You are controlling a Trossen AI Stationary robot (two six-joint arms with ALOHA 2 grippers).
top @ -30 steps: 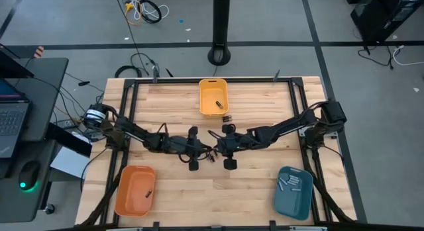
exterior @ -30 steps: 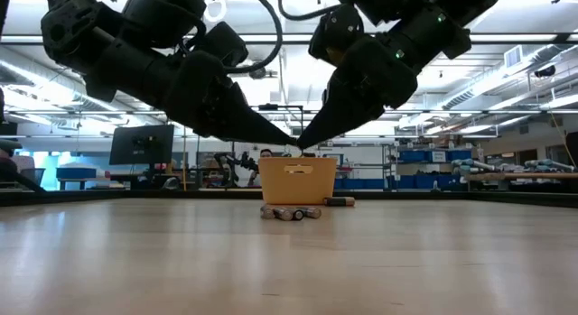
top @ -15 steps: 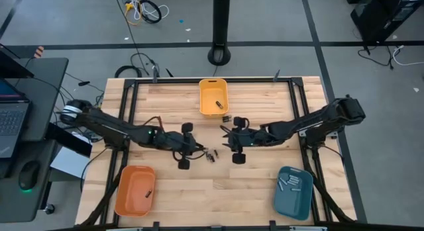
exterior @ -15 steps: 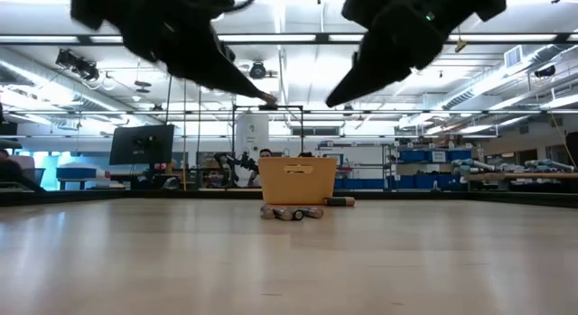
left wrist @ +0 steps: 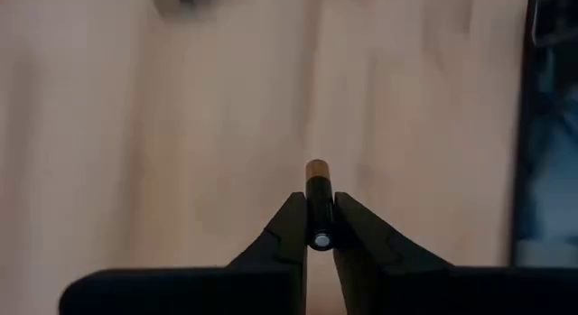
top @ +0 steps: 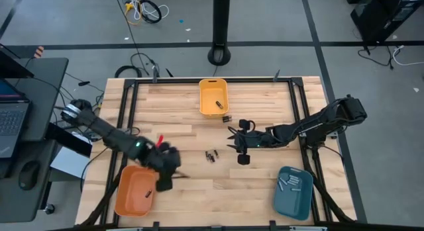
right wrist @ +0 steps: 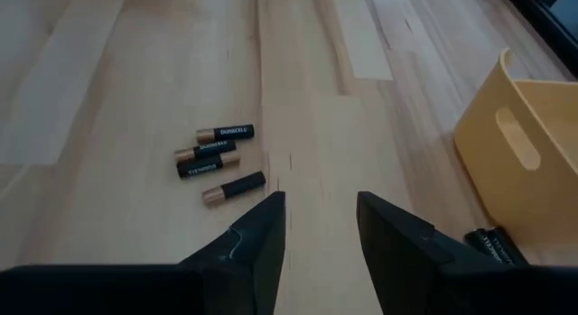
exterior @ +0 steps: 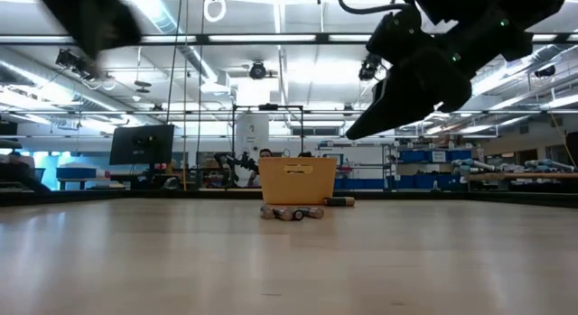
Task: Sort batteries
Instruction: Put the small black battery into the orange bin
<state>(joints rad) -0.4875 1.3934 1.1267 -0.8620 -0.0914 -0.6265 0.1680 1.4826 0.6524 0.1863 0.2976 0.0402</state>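
My left gripper [top: 167, 173] is at the near left, beside the orange bin [top: 126, 199], and is shut on a black battery with a copper end [left wrist: 317, 193]. My right gripper [top: 232, 141] is open and empty, right of the table's middle and above the wood; it also shows in the low view [exterior: 352, 134]. Several black batteries [top: 211, 155] lie on their sides in a small group at the middle, as the right wrist view [right wrist: 217, 162] shows. The orange bin holds one battery [top: 149, 191]. My left gripper pinches the black battery's body [left wrist: 318, 226] between its two fingertips. The battery lies along the fingers, and its copper end [left wrist: 317, 168] sticks out past them. It is lifted clear of the wood.
A yellow bin [top: 213, 105] at the far middle holds one battery, and two more batteries [top: 226, 118] lie just before it. A blue bin [top: 293, 199] at the near right holds several pale batteries. A dark frame rail [top: 126, 118] runs along the table's sides.
My left gripper has left the battery group at the middle and gone fast toward the table's near left, up to the orange bin, carrying one battery. My right gripper has drawn back slightly from the group toward the table's right edge.
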